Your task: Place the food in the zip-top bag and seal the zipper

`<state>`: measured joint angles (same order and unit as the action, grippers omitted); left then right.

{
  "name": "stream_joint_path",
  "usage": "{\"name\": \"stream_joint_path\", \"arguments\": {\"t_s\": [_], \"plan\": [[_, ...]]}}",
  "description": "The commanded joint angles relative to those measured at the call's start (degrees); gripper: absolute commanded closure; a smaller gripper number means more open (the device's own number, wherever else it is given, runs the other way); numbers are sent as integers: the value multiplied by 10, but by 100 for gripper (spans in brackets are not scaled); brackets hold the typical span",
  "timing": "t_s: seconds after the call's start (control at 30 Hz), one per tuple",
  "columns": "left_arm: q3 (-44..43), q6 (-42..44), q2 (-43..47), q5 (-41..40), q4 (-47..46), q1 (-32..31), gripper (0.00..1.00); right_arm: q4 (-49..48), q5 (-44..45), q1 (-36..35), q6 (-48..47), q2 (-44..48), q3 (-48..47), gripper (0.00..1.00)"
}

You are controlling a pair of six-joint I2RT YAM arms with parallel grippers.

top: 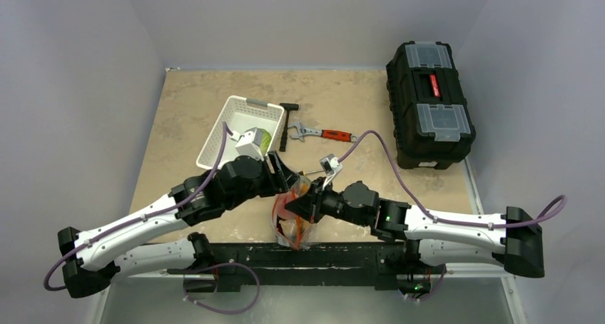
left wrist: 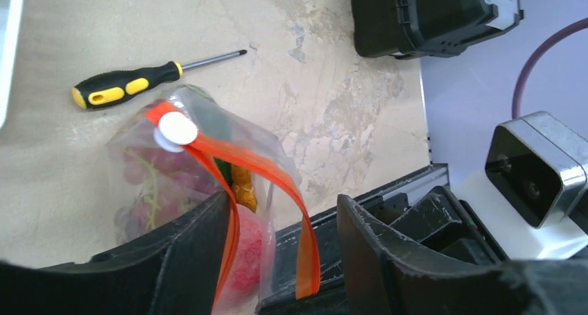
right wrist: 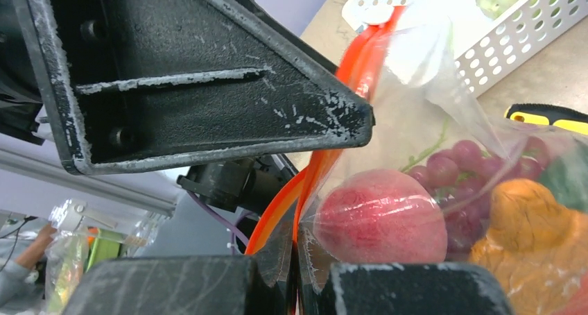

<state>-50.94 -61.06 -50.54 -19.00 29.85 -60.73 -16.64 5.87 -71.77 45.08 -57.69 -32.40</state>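
Note:
The clear zip-top bag (top: 292, 228) stands near the table's front edge between both grippers. It holds a pink peach (right wrist: 381, 218), purple grapes (right wrist: 464, 169) and a lumpy orange-brown food (right wrist: 527, 218). Its red-orange zipper (left wrist: 277, 173) gapes, with a white slider (left wrist: 177, 129) at one end. My right gripper (right wrist: 295, 277) is shut on the zipper strip (right wrist: 312, 176) beside the peach. My left gripper (left wrist: 283, 202) is open, its jaws standing either side of the bag's mouth; one strip lies against the left finger (left wrist: 187, 252). A green cabbage (top: 258, 137) lies in the white basket (top: 235, 117).
A black toolbox (top: 431, 103) stands at the back right. A hammer (top: 287, 124) and a red-handled wrench (top: 324, 133) lie beside the basket. A yellow-and-black screwdriver (left wrist: 132, 84) lies just behind the bag. The table's front rail (top: 321, 256) is right below the bag.

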Motion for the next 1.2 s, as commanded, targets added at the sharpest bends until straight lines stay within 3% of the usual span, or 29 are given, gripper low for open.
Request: {"name": "stream_joint_path", "arguments": {"t_s": [0.0,0.1,0.33,0.47,0.57,0.77,0.97,1.17], "plan": [[-83,0,-36,-71,81,-20,46,4,-8,-6,-24,-5,-44,100],[-100,0,-59,-77,103,-24,52,9,-6,-7,-26,-12,-51,100],[-110,14,-77,-77,113,-25,55,20,2,-8,-31,-10,-50,99],[-106,55,-60,-46,96,-25,45,19,4,-8,-31,-2,-45,100],[-109,105,-28,-14,73,-25,43,19,7,-8,-31,-1,-41,100],[-125,134,11,-36,135,-5,35,15,3,-8,-31,0,-43,100],[-136,125,-28,-26,145,27,24,16,0,-8,-32,-3,-44,100],[-164,114,-93,-21,136,35,27,16,-1,-8,-31,-4,-45,100]]}}
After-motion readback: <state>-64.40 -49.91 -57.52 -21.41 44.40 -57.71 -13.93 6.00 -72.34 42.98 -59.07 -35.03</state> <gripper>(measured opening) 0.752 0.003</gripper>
